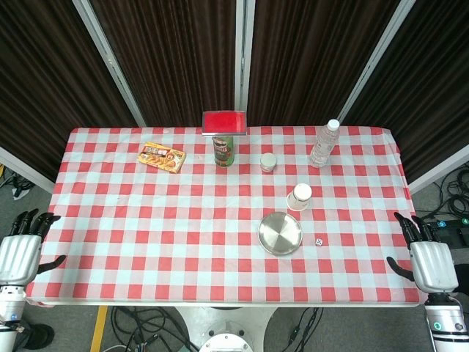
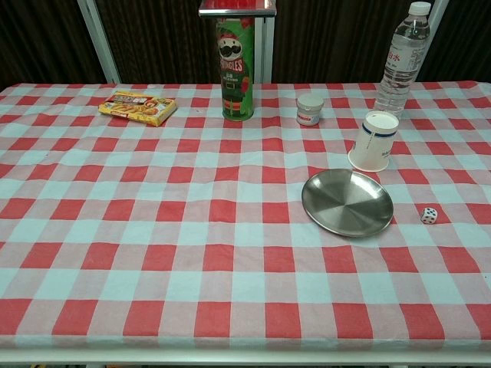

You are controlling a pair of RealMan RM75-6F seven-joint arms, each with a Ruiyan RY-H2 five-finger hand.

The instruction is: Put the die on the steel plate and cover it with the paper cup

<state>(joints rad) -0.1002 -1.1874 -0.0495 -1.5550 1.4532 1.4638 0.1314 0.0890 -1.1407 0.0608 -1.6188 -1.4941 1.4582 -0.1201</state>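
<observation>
A small white die point(image 1: 319, 242) point(image 2: 429, 215) lies on the checked cloth just right of the round steel plate point(image 1: 279, 233) point(image 2: 347, 202). Behind the plate a white paper cup point(image 1: 299, 196) point(image 2: 374, 141) stands mouth down. My left hand point(image 1: 22, 248) hangs off the table's left edge with its fingers apart and nothing in it. At the right edge my right hand point(image 1: 423, 257) is likewise spread and holds nothing, a short way right of the die. Neither hand shows in the chest view.
Along the back stand a green Pringles can point(image 1: 223, 150) point(image 2: 237, 70) with a red box point(image 1: 224, 121) on top, a small white jar point(image 1: 268, 162) point(image 2: 310, 109) and a water bottle point(image 1: 323, 144) point(image 2: 401, 58). A yellow snack box point(image 1: 161, 157) point(image 2: 138, 106) lies at the back left.
</observation>
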